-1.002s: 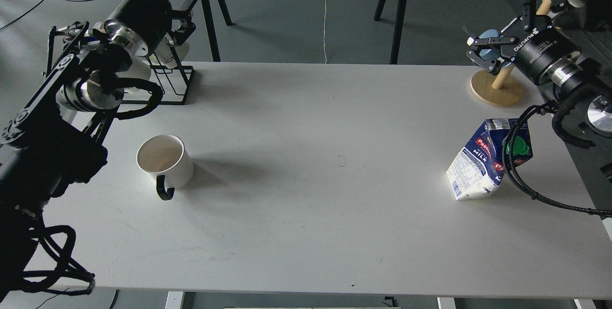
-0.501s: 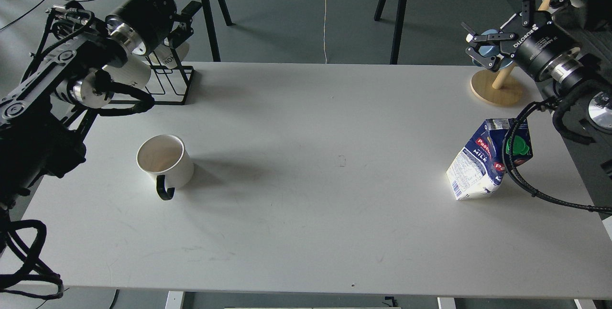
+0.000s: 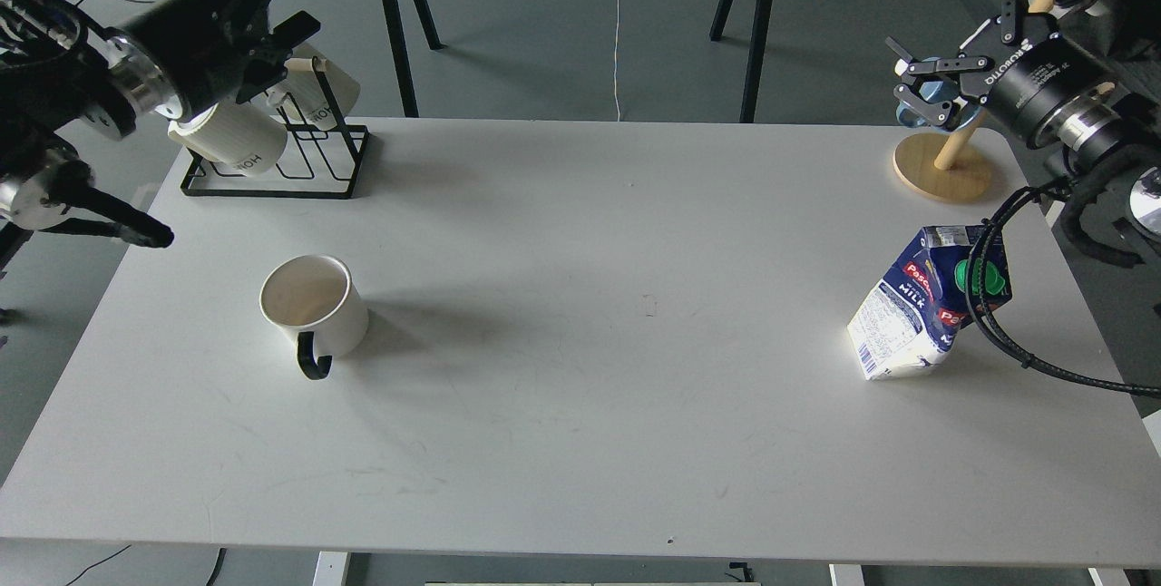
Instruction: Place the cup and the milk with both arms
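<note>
Claw, right [image 3: 952, 37]: fingers spread wide, empty, above your desk's [image 3: 580, 423] far corner. Claw, left [image 3: 272, 10]: blurred, spread indeterminable. Cup [image 3: 314, 305]: upright, desk left. Milk [image 3: 930, 303]: upright, desk right.

Dim, even light; cup [image 3: 314, 307] shadow falls right; left arm [image 3: 136, 78] seemingly motion-blurred.

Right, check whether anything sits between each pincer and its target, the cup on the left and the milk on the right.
Something does on each side. A black rack with white mugs stands between the left pincer and the cup; on the right, the wooden stand's base is in between, and the arm's own cable crosses the milk below the right pincer.
</note>
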`<state>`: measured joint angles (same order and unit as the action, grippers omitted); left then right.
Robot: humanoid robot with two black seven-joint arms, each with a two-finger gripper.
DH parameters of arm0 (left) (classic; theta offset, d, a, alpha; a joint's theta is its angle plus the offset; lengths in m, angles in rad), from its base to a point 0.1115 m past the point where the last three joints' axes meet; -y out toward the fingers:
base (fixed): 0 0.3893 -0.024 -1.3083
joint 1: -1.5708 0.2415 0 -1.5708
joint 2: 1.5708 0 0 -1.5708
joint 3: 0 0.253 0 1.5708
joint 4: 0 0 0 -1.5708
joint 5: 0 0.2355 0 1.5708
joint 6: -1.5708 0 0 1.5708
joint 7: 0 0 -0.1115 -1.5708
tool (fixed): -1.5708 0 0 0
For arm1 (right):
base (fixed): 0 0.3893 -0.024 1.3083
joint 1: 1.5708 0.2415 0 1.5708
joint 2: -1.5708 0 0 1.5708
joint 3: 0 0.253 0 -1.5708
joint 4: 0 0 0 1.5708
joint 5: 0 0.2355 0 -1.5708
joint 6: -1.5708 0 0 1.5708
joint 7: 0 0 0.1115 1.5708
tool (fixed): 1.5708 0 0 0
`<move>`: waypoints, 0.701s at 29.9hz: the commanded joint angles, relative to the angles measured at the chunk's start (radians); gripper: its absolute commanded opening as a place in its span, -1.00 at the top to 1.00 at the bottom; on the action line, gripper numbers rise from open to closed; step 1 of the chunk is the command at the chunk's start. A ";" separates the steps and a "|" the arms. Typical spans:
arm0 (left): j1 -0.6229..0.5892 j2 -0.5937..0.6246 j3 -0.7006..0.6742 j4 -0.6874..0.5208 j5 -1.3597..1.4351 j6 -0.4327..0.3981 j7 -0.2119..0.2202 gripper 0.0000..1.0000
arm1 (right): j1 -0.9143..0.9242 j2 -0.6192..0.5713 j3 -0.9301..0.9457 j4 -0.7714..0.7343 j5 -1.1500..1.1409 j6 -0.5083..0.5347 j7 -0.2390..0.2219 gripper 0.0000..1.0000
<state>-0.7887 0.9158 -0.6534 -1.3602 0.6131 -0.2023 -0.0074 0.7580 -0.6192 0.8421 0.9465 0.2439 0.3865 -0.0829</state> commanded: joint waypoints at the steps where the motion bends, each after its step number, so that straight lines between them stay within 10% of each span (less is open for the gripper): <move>1: 0.020 0.167 0.052 -0.144 0.001 0.000 -0.002 -1.00 | 0.000 -0.002 -0.001 -0.002 -0.002 0.000 0.000 -0.98; 11: 0.031 0.521 0.202 -0.405 0.052 -0.008 -0.002 -1.00 | -0.003 -0.002 0.002 -0.005 -0.054 -0.008 0.000 -0.98; 21: 0.034 0.448 0.337 -0.389 0.598 0.024 0.006 -1.00 | -0.003 -0.023 0.006 -0.006 -0.054 -0.011 0.000 -0.98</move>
<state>-0.7555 1.4096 -0.3529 -1.7622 1.0144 -0.1989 -0.0052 0.7547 -0.6358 0.8483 0.9416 0.1902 0.3768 -0.0829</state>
